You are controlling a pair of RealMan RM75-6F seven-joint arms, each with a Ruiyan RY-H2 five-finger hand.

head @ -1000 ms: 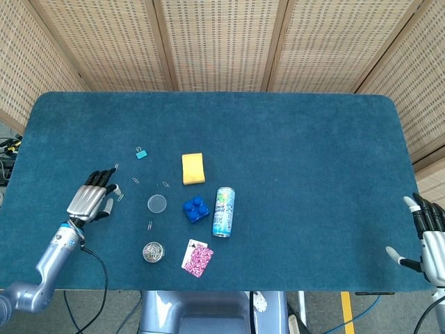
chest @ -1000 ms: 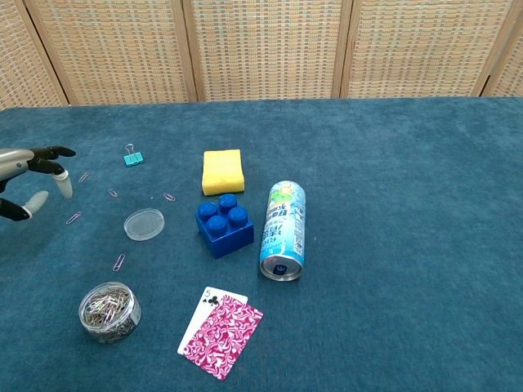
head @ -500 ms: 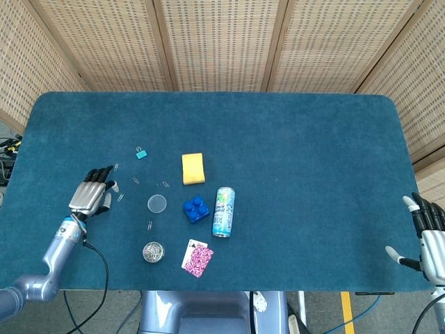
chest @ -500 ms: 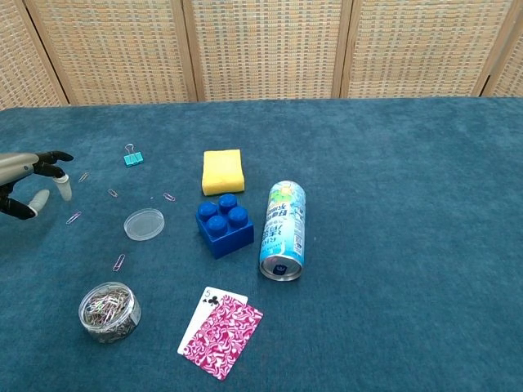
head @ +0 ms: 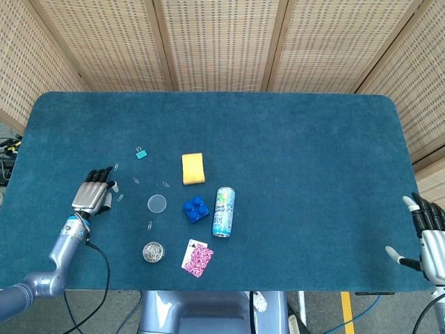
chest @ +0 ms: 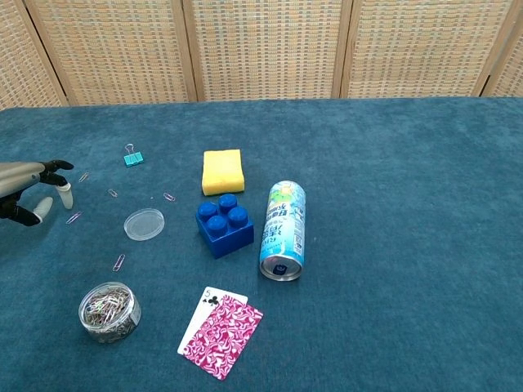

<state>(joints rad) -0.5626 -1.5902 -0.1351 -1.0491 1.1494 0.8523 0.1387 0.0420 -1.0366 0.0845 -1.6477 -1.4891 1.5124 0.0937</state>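
While the right hand (head: pixel 425 236) hangs off the desk's right edge with its fingers spread and nothing in them, the left hand (head: pixel 92 194) has shifted slightly away from the left edge and sunk closer to the blue cloth of the desk (head: pixel 292 139) over the last second. Its fingers have curled in from their wider spread — they now sit half-closed, empty, with the thumb tip pointing forward. That brings the fingertips down over the loose paper clips (chest: pixel 73 217) scattered near the left edge; the nearest one lies just beside the thumb, apparently untouched. The forearm slopes in from the front left corner, palm down. A clear lid (chest: pixel 144 224) and a jar of clips (chest: pixel 109 311) lie further in.
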